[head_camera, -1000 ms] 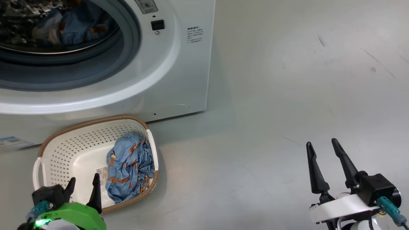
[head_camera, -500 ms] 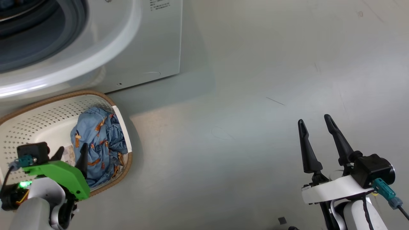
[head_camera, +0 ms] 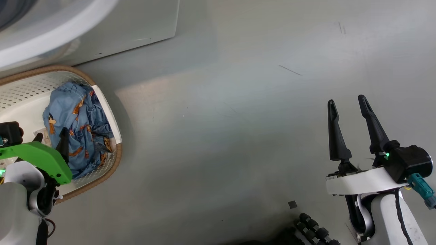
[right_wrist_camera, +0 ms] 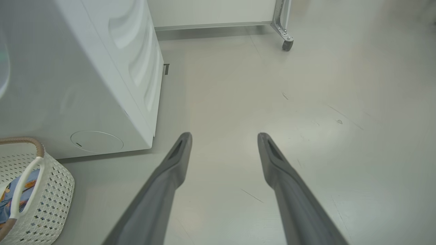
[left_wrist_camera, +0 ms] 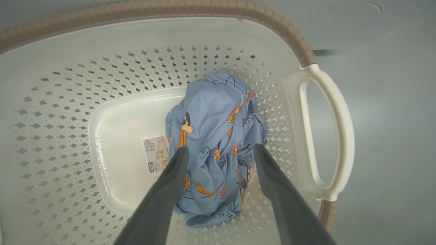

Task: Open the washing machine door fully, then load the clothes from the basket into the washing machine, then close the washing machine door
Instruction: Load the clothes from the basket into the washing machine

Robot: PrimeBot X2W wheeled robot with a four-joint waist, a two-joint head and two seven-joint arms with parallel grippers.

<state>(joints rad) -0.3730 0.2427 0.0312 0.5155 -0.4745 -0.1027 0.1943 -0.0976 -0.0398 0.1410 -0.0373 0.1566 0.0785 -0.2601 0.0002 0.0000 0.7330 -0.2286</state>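
The cream perforated basket (head_camera: 108,112) with its brown rim stands on the floor in front of the white washing machine (head_camera: 136,23). A bundle of blue clothes (head_camera: 73,115) with orange figures lies at its right end. My left gripper (head_camera: 51,134) hangs open well above the bundle. In the left wrist view the left gripper (left_wrist_camera: 221,148) is still high above the clothes (left_wrist_camera: 211,112) inside the basket (left_wrist_camera: 68,102), not down around them. My right gripper (head_camera: 346,100) is open and empty over bare floor far to the right. The washing machine door is out of view.
A paper label (left_wrist_camera: 155,153) lies on the basket floor beside the cloth. The basket's handle (left_wrist_camera: 340,119) sits right of the bundle. Beyond the machine (right_wrist_camera: 85,85) stands a metal frame on a caster (right_wrist_camera: 287,44). Grey floor stretches to the right.
The head camera has tilted down and turned, so the machine's opening has nearly left the picture. My left gripper has reached forward over the basket to above the blue clothes. Both grippers stay open.
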